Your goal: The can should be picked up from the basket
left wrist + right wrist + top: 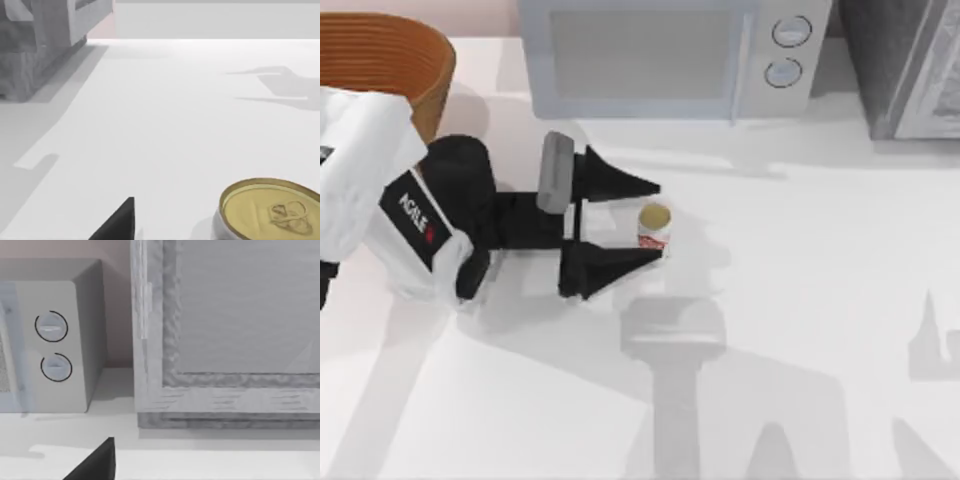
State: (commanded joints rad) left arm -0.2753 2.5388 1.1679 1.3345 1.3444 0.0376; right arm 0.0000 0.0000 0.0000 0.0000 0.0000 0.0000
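The can stands upright on the white table, outside the basket, which sits at the back left corner. It is white with red marks and a tan-gold top. My left gripper is open, reaching rightward at table level with the can between its two black fingertips. The near fingertip is close to the can's side, and the far one stands apart from it. One black fingertip appears beside the can in the left wrist view. A dark part of my right gripper faces the back of the table.
A grey microwave stands at the back centre, its two dials seen in the right wrist view. A grey cabinet stands at the back right. Arm shadows fall on the open white table in front and to the right.
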